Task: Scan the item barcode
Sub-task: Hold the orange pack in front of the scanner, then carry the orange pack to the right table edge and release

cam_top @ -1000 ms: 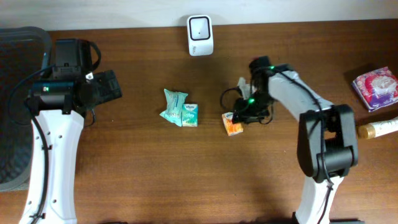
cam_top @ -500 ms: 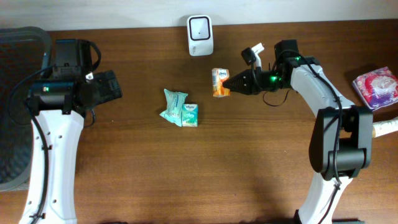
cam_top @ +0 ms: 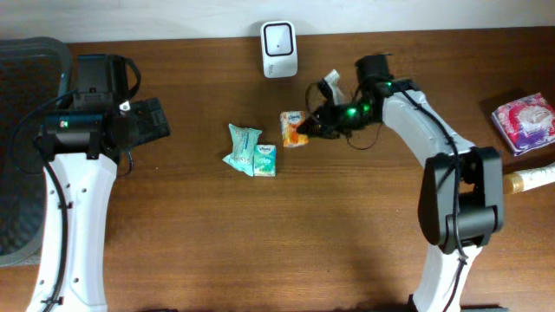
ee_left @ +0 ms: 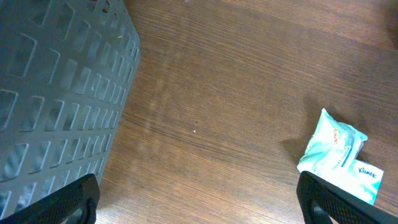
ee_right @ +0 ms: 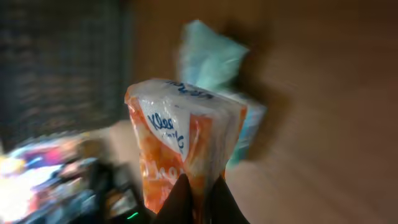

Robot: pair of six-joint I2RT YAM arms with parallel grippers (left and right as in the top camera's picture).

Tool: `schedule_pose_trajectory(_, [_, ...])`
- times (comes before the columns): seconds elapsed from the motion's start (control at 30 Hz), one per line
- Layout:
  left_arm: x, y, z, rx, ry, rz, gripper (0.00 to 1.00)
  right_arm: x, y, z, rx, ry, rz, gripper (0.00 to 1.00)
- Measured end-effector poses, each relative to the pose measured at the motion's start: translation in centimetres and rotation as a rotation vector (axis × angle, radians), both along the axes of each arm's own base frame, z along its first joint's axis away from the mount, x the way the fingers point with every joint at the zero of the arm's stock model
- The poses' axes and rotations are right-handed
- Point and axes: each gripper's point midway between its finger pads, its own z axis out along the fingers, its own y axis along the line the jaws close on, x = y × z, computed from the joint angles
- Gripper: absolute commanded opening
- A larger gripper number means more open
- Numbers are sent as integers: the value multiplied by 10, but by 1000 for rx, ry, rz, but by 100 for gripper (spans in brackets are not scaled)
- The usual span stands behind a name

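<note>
An orange tissue pack (cam_top: 293,128) hangs above the table, pinched at its end by my right gripper (cam_top: 310,127), which is shut on it. In the right wrist view the orange pack (ee_right: 186,143) fills the middle, with my right gripper (ee_right: 199,199) shut on its lower edge. The white barcode scanner (cam_top: 279,37) stands at the table's back edge, up and left of the pack. My left gripper (cam_top: 154,121) stays far left, open and empty. In the left wrist view my left gripper (ee_left: 199,205) hangs over bare wood.
Two teal tissue packs (cam_top: 244,146) (cam_top: 265,160) lie left of the held pack, the larger teal pack (ee_left: 333,149) showing in the left wrist view. A grey basket (cam_top: 17,147) (ee_left: 56,93) sits at the far left. A pink pack (cam_top: 523,121) and a bottle (cam_top: 529,178) lie at the right edge.
My right gripper closed on the orange pack, lifted it off the table, carried it back toward the scanner, then shifted left. The left arm has not moved.
</note>
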Motion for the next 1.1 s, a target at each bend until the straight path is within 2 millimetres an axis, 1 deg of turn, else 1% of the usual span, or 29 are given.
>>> schedule_pose_trajectory(0.03, [0, 0, 0, 0, 0, 0, 99, 18, -9, -2, -128, -44, -52, 4])
schedule_pose_trajectory(0.1, [0, 0, 0, 0, 0, 0, 99, 63, -36, 14, -419, -243, -146, 4])
schedule_pose_trajectory(0.13, [0, 0, 0, 0, 0, 0, 99, 89, -44, 26, -540, -393, -179, 4])
schedule_pose_trajectory(0.17, [0, 0, 0, 0, 0, 0, 99, 116, -43, 45, -689, -601, -189, 4])
schedule_pose_trajectory(0.2, [0, 0, 0, 0, 1, 0, 99, 133, -31, 59, -792, -780, -158, 4])
schedule_pose_trajectory(0.23, [0, 0, 0, 0, 1, 0, 99, 147, -19, 70, -852, -916, -138, 4])
schedule_pose_trajectory(0.27, [0, 0, 0, 0, 2, 0, 99, 160, -9, 78, -876, -1015, -141, 4])
schedule_pose_trajectory(0.3, [0, 0, 0, 0, -1, 0, 99, 177, -3, 74, -904, -1095, -156, 4])
schedule_pose_trajectory(0.33, [-1, 0, -1, 0, 3, 0, 99, 188, -1, 68, -918, -1133, -166, 4])
schedule_pose_trajectory(0.37, [0, 0, 0, 0, 0, 0, 99, 202, 1, 54, -923, -1168, -193, 4])
schedule_pose_trajectory(0.43, [0, 0, 0, 0, 1, 0, 99, 220, 8, 51, -918, -1269, -228, 4])
schedule_pose_trajectory(0.47, [0, 0, 0, 0, 1, 0, 99, 225, 10, 36, -932, -1290, -210, 4])
schedule_pose_trajectory(0.5, [0, 0, 0, 0, 2, 0, 99, 227, 10, 35, -935, -1303, -209, 4])
schedule_pose_trajectory(0.57, [0, 0, 0, 0, 2, 0, 99, 228, 11, 39, -932, -1322, -216, 4])
schedule_pose_trajectory(0.63, [0, 0, 0, 0, 2, 0, 99, 228, 8, 39, -945, -1315, -230, 4])
schedule_pose_trajectory(0.7, [0, 0, -1, 0, 2, 0, 99, 228, -12, 34, -1020, -1232, -300, 4])
schedule_pose_trajectory(0.73, [0, 0, -1, 0, 2, 0, 99, 222, -31, 26, -1059, -1132, -331, 6])
schedule_pose_trajectory(0.77, [-1, 0, -1, 0, 4, 0, 99, 212, -61, 20, -1073, -985, -379, 29])
schedule_pose_trajectory(0.8, [0, 0, 0, 0, 0, 0, 99, 209, -84, 28, -1051, -915, -442, 34])
schedule_pose_trajectory(0.83, [-1, 0, -1, 0, 3, 0, 99, 201, -104, 29, -982, -812, -462, 34])
schedule_pose_trajectory(0.87, [-1, 0, -1, 0, 3, 0, 99, 197, -121, 30, -913, -745, -488, 35])
schedule_pose_trajectory(0.9, [0, 0, -1, 0, 2, 0, 99, 195, -140, 27, -844, -673, -528, 41])
schedule_pose_trajectory(0.93, [0, 0, -1, 0, 2, 0, 99, 190, -162, 17, -768, -564, -590, 50])
schedule_pose_trajectory(0.97, [0, 0, 0, 0, 2, 0, 99, 188, -168, 12, -715, -512, -622, 56])
schedule_pose_trajectory(1.0, [0, 0, 0, 0, 2, 0, 99, 188, -161, 7, -642, -469, -628, 56])
schedule_pose_trajectory(1.03, [0, 0, 0, 0, 2, 0, 99, 186, -144, -2, -588, -435, -605, 56])
schedule_pose_trajectory(1.1, [0, 0, -1, 0, 2, 0, 99, 181, -117, -25, -549, -386, -555, 56])
